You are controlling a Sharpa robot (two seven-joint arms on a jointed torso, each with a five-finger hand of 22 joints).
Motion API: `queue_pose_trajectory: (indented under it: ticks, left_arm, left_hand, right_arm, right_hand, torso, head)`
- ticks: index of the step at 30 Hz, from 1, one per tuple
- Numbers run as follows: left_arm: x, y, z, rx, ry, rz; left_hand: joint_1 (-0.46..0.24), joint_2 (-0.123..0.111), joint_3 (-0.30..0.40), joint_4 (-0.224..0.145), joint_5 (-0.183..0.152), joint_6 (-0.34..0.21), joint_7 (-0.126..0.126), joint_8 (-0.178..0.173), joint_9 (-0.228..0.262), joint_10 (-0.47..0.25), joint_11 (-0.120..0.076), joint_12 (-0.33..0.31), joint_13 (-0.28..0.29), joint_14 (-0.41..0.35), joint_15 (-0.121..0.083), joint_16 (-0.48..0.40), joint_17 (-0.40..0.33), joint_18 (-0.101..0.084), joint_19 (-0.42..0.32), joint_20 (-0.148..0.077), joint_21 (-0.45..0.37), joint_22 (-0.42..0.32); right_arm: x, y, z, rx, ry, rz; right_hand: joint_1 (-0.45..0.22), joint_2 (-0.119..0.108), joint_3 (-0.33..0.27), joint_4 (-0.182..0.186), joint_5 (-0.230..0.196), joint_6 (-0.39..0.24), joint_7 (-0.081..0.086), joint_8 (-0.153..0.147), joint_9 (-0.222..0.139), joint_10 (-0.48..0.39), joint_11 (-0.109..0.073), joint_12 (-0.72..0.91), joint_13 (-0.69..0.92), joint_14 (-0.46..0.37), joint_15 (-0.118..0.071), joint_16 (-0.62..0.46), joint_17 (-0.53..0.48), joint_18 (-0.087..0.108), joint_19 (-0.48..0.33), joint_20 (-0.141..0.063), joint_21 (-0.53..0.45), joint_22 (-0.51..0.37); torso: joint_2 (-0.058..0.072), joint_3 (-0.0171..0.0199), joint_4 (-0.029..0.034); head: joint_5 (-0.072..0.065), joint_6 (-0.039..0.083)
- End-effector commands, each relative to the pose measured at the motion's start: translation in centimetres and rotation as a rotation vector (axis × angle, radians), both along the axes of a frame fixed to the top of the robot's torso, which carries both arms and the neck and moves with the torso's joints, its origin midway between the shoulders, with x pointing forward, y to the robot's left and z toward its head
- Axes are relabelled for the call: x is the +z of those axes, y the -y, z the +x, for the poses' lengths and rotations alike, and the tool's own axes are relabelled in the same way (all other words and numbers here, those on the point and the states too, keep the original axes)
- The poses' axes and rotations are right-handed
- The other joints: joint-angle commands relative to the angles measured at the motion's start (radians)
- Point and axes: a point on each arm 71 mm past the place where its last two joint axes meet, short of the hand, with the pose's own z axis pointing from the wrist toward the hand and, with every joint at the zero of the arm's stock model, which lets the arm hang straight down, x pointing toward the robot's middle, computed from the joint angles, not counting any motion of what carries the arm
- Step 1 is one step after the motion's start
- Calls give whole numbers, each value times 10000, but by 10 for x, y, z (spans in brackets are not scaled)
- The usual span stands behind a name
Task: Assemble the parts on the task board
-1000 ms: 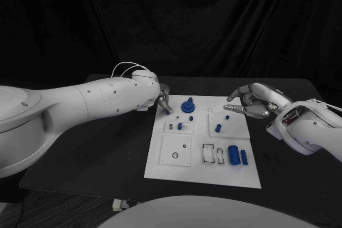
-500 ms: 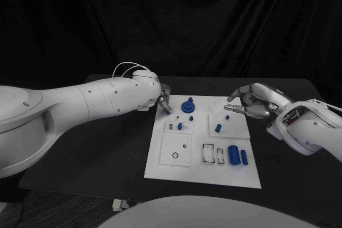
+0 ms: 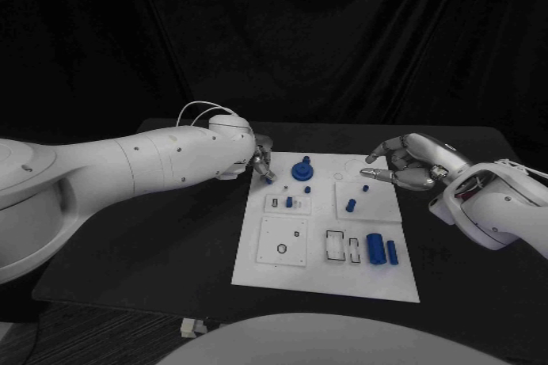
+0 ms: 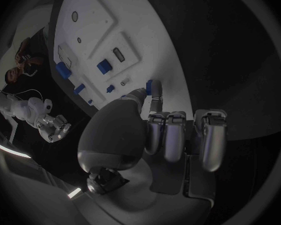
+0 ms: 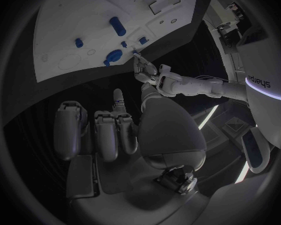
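Note:
The white task board [image 3: 325,266] lies in the middle of the black table. My left hand [image 3: 259,157] hovers at the board's far left corner and pinches a small blue part [image 3: 268,177] between thumb and finger; in the left wrist view that blue part [image 4: 155,89] sticks out past the fingertips, over the board's edge [image 4: 134,20]. A blue round part with a peg [image 3: 302,171] stands just to its right. My right hand [image 3: 405,163] hangs over the far right corner with its fingers loosely curved and apart, holding nothing.
Two blue cylinders [image 3: 374,246] [image 3: 390,252] lie near the board's front right, beside rectangular slots [image 3: 333,246]. Small blue pieces [image 3: 289,201] [image 3: 351,205] stand in the middle blocks. Black table [image 3: 171,238] surrounds the board.

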Motion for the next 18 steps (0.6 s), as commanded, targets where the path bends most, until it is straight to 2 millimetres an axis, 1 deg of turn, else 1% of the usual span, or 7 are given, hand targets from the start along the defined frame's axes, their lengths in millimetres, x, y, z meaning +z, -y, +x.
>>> queue_pose_trajectory:
  ticks: [1, 3, 5, 8, 12, 18]
  left_arm:
    - [4, -2, -3, 442, 508, -182]
    - [5, -4, -6, 535, 570, -182]
    - [6, -6, -9, 697, 569, -240]
    - [7, -9, -14, 1087, 335, -531]
    - [9, -12, -24, 1793, -390, -1081]
    - [9, -14, -40, 2050, -964, -1076]
  left_hand:
    - [-20, -154, 623, -440, 61, 43, -51, -62, 41, 1053, -80, 35, 2634, 1037, -54, 27, 2635, -36, 738, -102, -53, 2496]
    - [-88, -230, 801, -476, 73, 62, -45, -59, 79, 1053, -85, 35, 2634, 1037, -59, 27, 2635, -36, 739, -105, -53, 2496]
    - [-193, -277, 929, -468, 1, 95, -51, -49, 114, 1053, -90, 35, 2634, 1037, -66, 27, 2635, -40, 751, -109, -42, 2500]
    - [-235, -299, 1003, -470, -45, 97, -53, -53, 129, 1053, -96, 35, 2634, 1037, -70, 27, 2635, -25, 710, -114, -87, 2482]
    - [-273, -302, 1082, -477, -18, 79, -44, -66, 142, 1053, -99, 35, 2634, 1037, -75, 27, 2635, -5, 651, -119, -152, 2454]
    - [-461, -325, 1170, -428, -102, 79, -35, -69, 184, 1053, -87, 35, 2634, 1037, -71, 27, 2635, 20, 576, -120, -235, 2420]
  right_arm:
    - [-2, 1, 0, -129, -70, -46]
    - [-2, 1, 0, -127, -71, -46]
    - [-2, 1, 0, -126, -71, -44]
    - [-2, 1, 0, -131, -72, -44]
    - [-3, 2, 0, -160, -89, -54]
    - [-9, 3, -2, -190, -231, -77]
  right_hand:
    - [48, 53, 25, -50, 52, 59, 21, -24, -11, 1026, 22, 35, 2631, 988, 13, -70, 2411, 209, 25, 12, -60, 1927]
    - [48, 53, 25, -50, 52, 59, 21, -24, -11, 1026, 22, 35, 2631, 988, 13, -70, 2411, 209, 25, 12, -60, 1927]
    - [48, 53, 25, -50, 52, 59, 21, -24, -11, 1026, 22, 35, 2631, 988, 13, -70, 2411, 209, 25, 12, -60, 1927]
    - [48, 53, 25, -50, 52, 59, 21, -24, -11, 1026, 22, 35, 2631, 988, 13, -70, 2411, 209, 25, 12, -60, 1927]
    - [72, 53, 28, -55, 57, 59, 22, -25, -13, 1026, 25, 35, 2631, 988, 15, -69, 2414, 211, 22, 13, -69, 1925]
    - [93, 53, 30, -59, 63, 60, 23, -27, -14, 1026, 27, 35, 2631, 984, 16, -79, 2397, 211, 22, 14, -72, 1924]
  torso:
    - [-1, 1, 2]
    - [-6, 5, 4]
    - [-6, 3, 4]
    - [-7, 0, 2]
    - [-4, 3, 1]
    - [-3, 4, -2]
  head:
    - [16, -1]
    - [18, -1]
    - [18, -1]
    - [17, -1]
    - [20, -1]
    - [105, -1]
